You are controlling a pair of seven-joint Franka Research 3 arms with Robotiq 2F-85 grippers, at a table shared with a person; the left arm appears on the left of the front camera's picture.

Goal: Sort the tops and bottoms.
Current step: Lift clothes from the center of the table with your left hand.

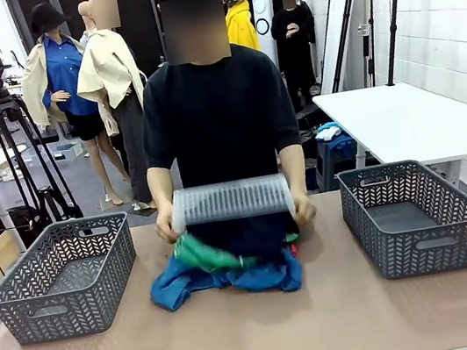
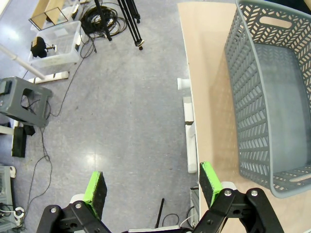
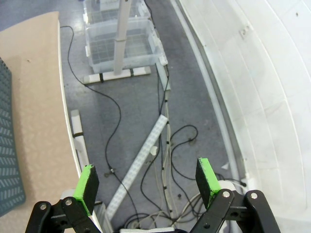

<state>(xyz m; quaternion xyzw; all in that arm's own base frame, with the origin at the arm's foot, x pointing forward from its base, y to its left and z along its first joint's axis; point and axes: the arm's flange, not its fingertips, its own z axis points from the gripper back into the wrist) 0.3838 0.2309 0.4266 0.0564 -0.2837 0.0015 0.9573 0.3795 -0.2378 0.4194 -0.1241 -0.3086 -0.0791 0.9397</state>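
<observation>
Front view: tan table [image 1: 345, 317] with a grey lattice basket at each end, the left basket [image 1: 63, 277] and the right basket [image 1: 414, 217], both bare inside. The room behind holds a camera tripod [image 1: 20, 146], white side tables and a white wall. A person in black stands at the far side, and both of the person's hands [image 1: 303, 210] hold a pale ribbed bin [image 1: 231, 202] tipped on its side. Just below the bin, a heap of clothes [image 1: 226, 269] lies on the table's middle, near the far edge. In it a green garment [image 1: 203, 253] is rumpled on top of a blue garment [image 1: 180, 285], with a sliver of red at the heap's right. Which pieces are bottoms cannot be told.

Left wrist view: grey floor with cables, tripod legs and a clear plastic box [image 2: 56, 43]. The table edge and a grey basket [image 2: 272, 107] are on the picture's right. The left gripper [image 2: 151, 187] hangs over the floor beside the table, green pads spread wide, nothing between them, touching nothing.

Right wrist view: floor strewn with cables, clear storage tubs [image 3: 121, 41] and a white wall. The table edge is on the picture's left. The right gripper [image 3: 147, 179] has its fingers wide apart, bare, over the floor.
</observation>
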